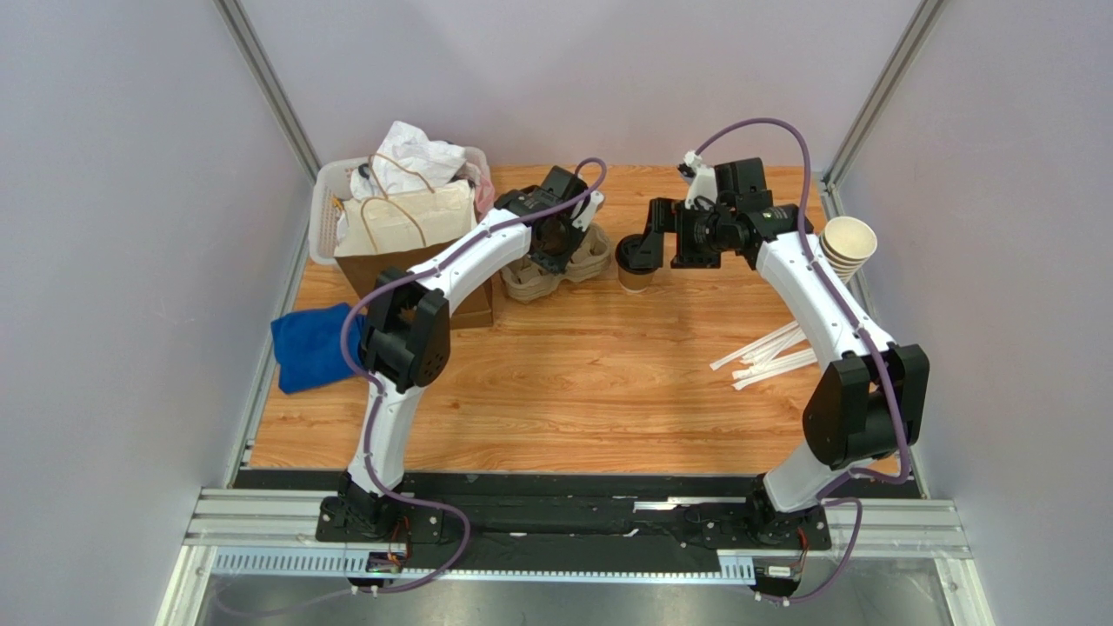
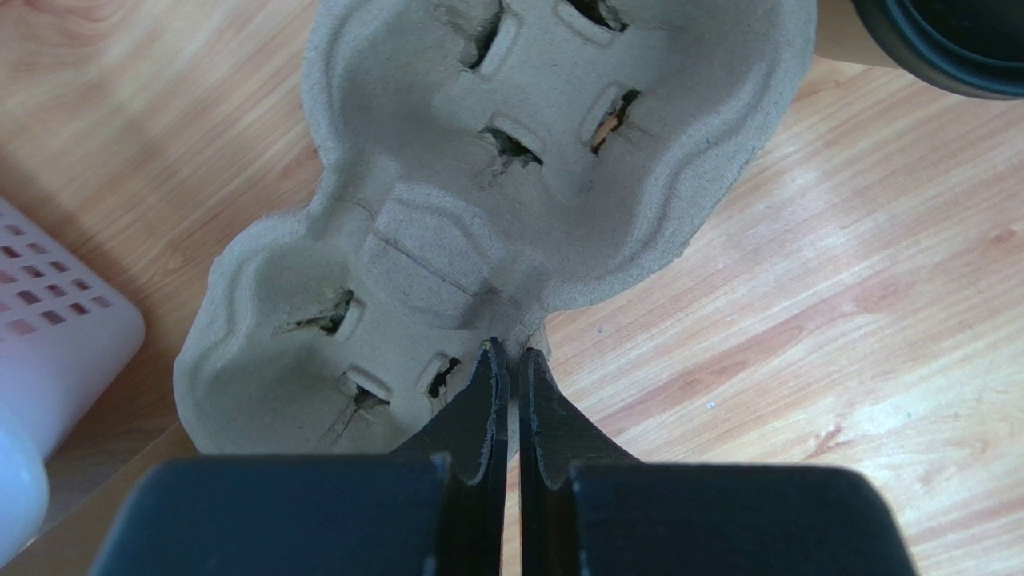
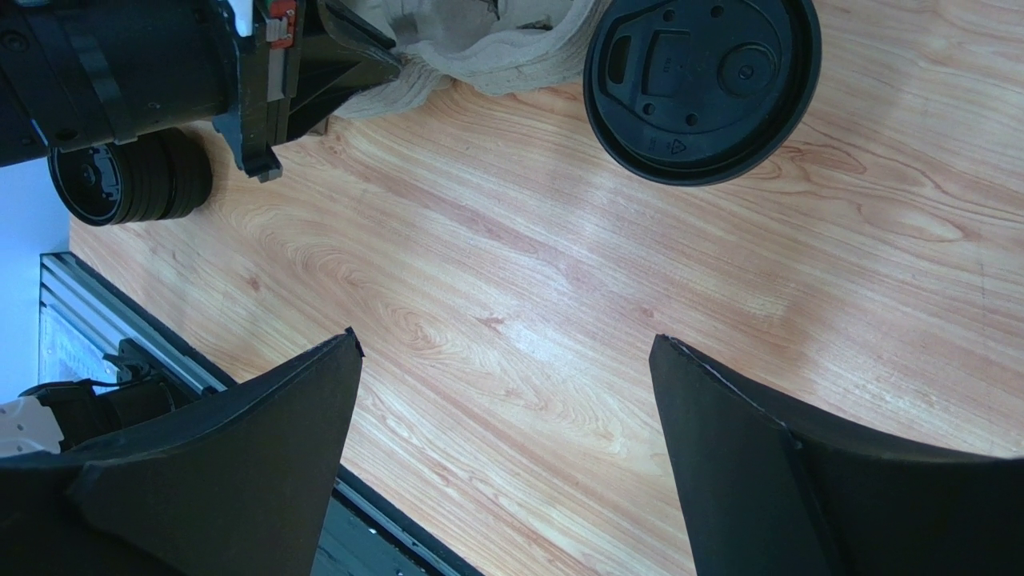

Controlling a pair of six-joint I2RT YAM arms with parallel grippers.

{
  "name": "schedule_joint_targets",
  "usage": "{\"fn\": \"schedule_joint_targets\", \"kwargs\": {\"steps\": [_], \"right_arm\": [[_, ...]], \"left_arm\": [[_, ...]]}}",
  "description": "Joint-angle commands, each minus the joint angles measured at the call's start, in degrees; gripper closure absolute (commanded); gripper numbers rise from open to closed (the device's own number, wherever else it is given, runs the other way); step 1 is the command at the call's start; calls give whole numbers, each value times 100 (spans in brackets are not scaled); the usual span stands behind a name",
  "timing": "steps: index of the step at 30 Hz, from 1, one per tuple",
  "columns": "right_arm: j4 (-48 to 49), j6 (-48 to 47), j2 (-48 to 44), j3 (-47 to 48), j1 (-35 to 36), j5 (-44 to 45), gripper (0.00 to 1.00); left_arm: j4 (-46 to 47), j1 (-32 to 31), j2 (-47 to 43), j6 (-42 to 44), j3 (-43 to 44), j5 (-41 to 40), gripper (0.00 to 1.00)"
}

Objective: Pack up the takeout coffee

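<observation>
Glossy wood-grain table [image 1: 588, 378]. On it a cup carrier [image 2: 481, 180]: rough grey moulded pulp, 2 wells w/ torn slits. The coffee [image 3: 703, 84], tan paper cup w/ round black plastic lid, stands on table just beside carrier; lid embossing unreadable. The left hand [image 2: 511, 360] is nearly closed, pinching carrier rim. The right hand [image 3: 502, 340] is wide open, empty, near coffee.

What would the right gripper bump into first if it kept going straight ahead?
Probably the takeout coffee, which stands just ahead, slightly right of the open right gripper. Depth is unclear, so it might brush the wooden table first.
</observation>
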Motion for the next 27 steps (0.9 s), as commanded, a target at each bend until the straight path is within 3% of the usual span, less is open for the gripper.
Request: {"fn": "schedule_joint_targets", "kwargs": {"steps": [1, 7, 11, 15, 19, 22, 27], "right_arm": [[62, 11, 168, 313, -25, -147, 5], [123, 28, 300, 375, -8, -226, 5], [185, 63, 449, 454, 36, -296, 6], [185, 72, 520, 507, 63, -296, 6], [185, 64, 502, 490, 71, -287, 6], [194, 55, 485, 463, 71, -287, 6], [185, 72, 467, 446, 63, -279, 6]], "left_arm": [[-4, -13, -491, -184, 239, -435, 100], [-21, -13, -578, -316, 169, -383, 100], [-30, -4, -605, -333, 133, -172, 87], [-30, 5, -614, -351, 142, -101, 79], [-39, 14, -570, -360, 177, -93, 78], [-65, 14, -517, -377, 195, -5, 68], [-83, 14, -482, -386, 177, 83, 67]]}}
